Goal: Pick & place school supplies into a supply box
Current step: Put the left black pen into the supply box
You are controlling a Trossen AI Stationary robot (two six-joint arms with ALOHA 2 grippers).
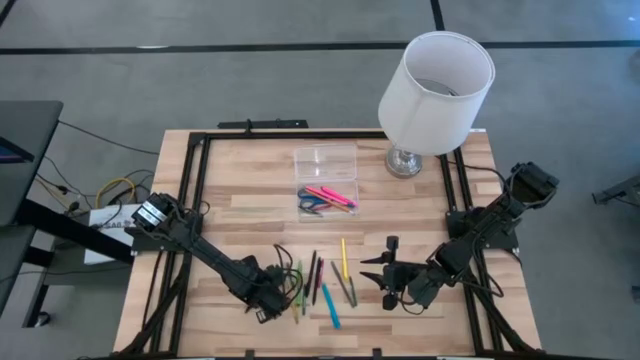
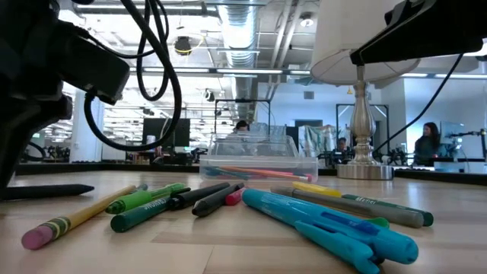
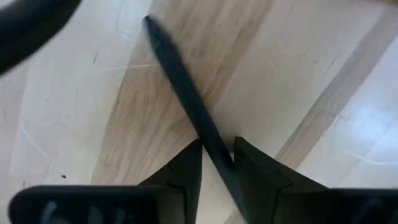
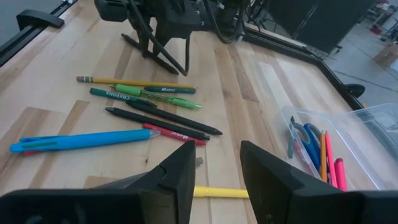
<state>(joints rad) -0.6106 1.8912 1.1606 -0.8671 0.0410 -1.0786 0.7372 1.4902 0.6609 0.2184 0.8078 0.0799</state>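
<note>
"CRAYONS" is read on a green crayon among the loose pens near the table's front edge. The left gripper is angled low at the front-left, fingers narrowed around a black pen lying on the wood. The right gripper is held above the front-right, fingers apart, empty. The box, mid-table beside a lamp, holds scissors and markers. An office is seen behind.

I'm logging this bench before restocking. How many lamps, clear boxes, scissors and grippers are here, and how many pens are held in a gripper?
Lamp: 1
Clear supply box: 1
Scissors, in the box: 1
Grippers: 2, the left gripper and the right gripper
Black pen, between the left gripper's fingers: 1
Total: 6
</note>
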